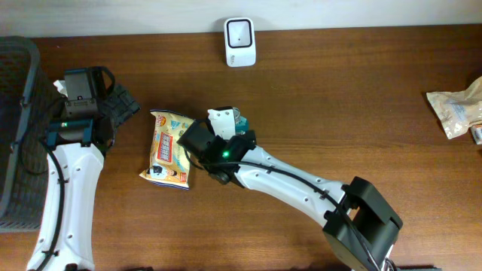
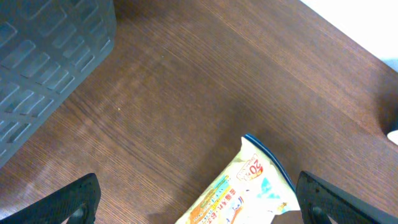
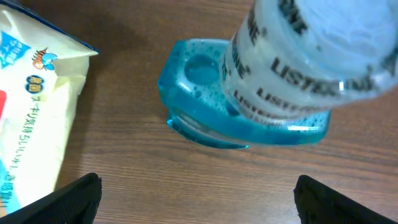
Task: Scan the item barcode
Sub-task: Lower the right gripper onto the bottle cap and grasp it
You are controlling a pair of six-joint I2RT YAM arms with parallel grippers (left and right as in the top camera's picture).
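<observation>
Both the left gripper (image 2: 199, 202) and right gripper (image 3: 200, 202) gape empty; only right wrist view shows the mouthwash bottle (image 3: 298, 68) plainly

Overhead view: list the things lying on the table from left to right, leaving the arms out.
grey basket → snack packet → white scanner → brown packet
</observation>
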